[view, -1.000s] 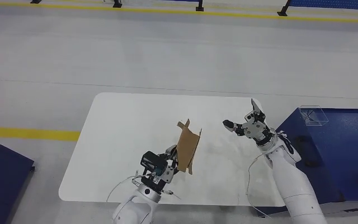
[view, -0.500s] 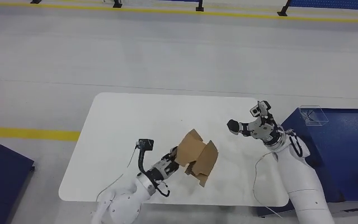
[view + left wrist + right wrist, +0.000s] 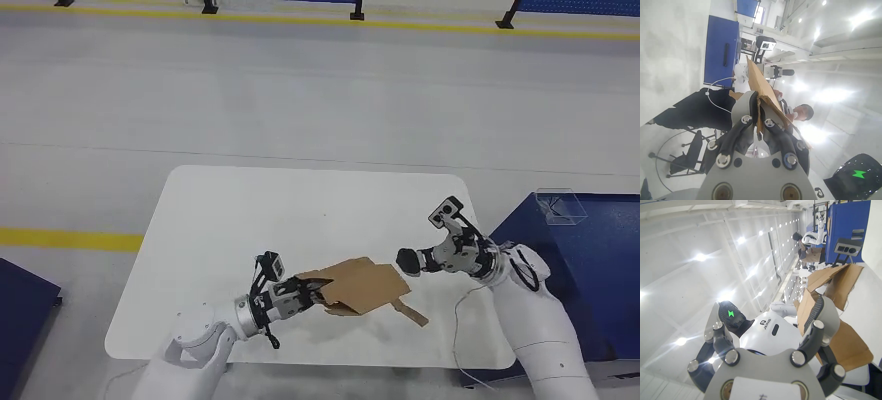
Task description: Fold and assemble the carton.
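While your left gripper (image 3: 316, 292) pinches one edge of the half-flat carton (image 3: 358, 282) well above the table (image 3: 220, 240), your right gripper (image 3: 415, 259) hangs spread beside it, so treat the cardboard as probably light and floppy and grasp near a crease.

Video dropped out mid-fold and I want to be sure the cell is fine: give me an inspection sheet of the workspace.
Surface: white table, bare areas clean.
Job's things: brown carton, partly folded, held over the table's near half.
Clutter: nothing seen.
Tools: left tool shut on the carton's edge; right tool open at its other end, contact unclear.
Cables: white cable looping beside the right arm.
Surroundings: blue cabinet right of the table; yellow floor line left.
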